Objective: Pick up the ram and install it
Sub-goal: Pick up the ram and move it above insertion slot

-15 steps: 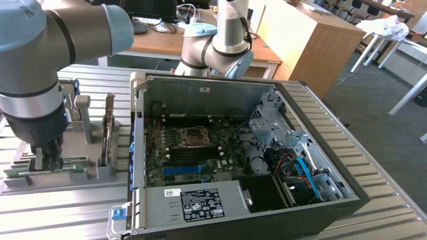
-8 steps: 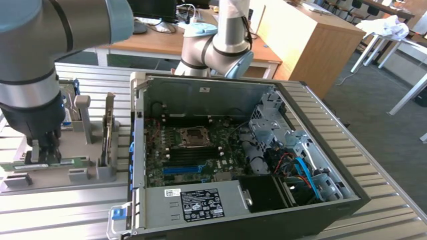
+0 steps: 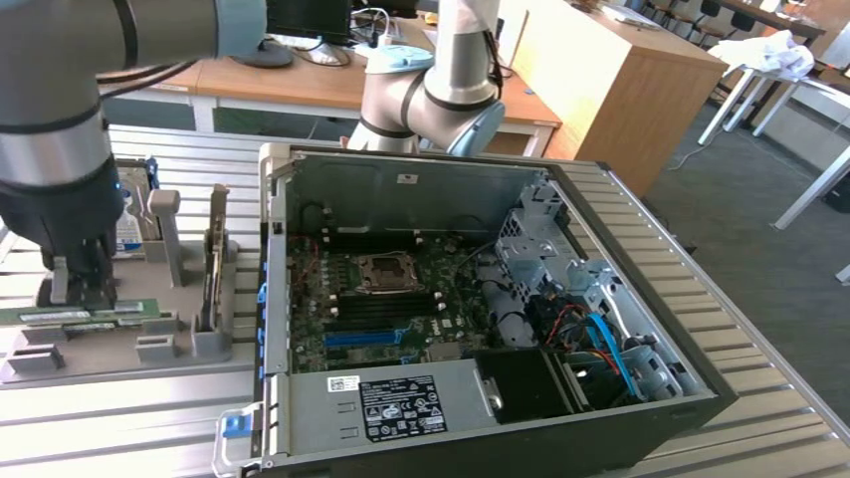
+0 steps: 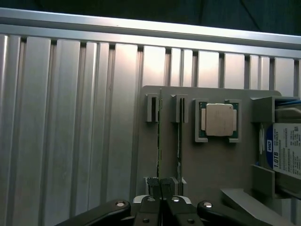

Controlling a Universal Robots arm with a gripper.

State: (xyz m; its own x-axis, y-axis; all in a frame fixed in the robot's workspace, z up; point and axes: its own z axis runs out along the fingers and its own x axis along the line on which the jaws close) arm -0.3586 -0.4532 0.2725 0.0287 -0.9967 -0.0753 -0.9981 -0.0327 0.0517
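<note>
**Gripper pinching ram above its holder, PC case open alongside**

The gripper [image 3: 83,294] is just above the grey holder plate [image 3: 119,354] at the exterior view's left. Its jaws are pressed together on the top edge of the ram [image 3: 60,316].

In the wrist view the gripper [image 4: 159,184] has both fingertips [image 4: 152,184] meeting on the line of the ram [image 4: 158,136]. The ram is seen edge-on there: a thin green stick standing on edge, with each end out of its slotted grey block of the holder plate [image 4: 211,165]. It is lifted out of the holder, not seated. A second stick [image 4: 178,146] stands parallel just beside it and is not touched.

Also on the plate:
- A square silver processor chip [image 4: 219,119] sits in its own recess, apart from the sticks.
- A hard drive [image 4: 284,150] with a blue label is at the plate's far edge.

The plate lies on the ribbed metal worktop [image 3: 133,423]. The open computer case [image 3: 638,259] is just beside it, towards the exterior view's right. Inside the case the motherboard [image 3: 332,299] faces up, showing the processor socket [image 3: 385,271] and dark memory slots [image 3: 385,305]. The ram is well apart from those slots. A labelled power supply [image 3: 398,403] sits at the case's near edge.
</note>
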